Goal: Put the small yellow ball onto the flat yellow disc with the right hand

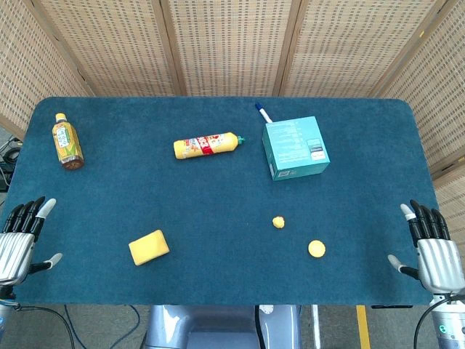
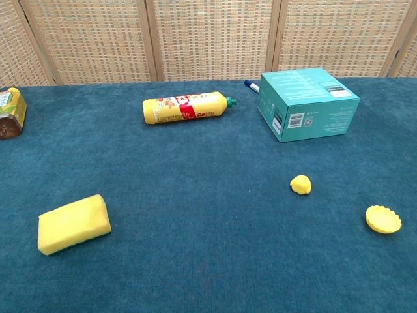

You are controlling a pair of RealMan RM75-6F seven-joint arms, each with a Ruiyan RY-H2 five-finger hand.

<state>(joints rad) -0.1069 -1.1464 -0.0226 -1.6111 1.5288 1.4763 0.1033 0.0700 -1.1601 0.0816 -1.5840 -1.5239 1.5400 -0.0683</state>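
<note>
The small yellow ball lies on the blue table, right of centre. The flat yellow disc lies a short way to its right and nearer the front edge, apart from the ball. My right hand hovers at the table's front right corner, fingers spread, holding nothing. At the front left corner my left hand is likewise open and empty. Neither hand shows in the chest view.
A teal box stands behind the ball, with a blue-capped pen beside it. A yellow bottle lies mid-table, a tea bottle far left, a yellow sponge front left.
</note>
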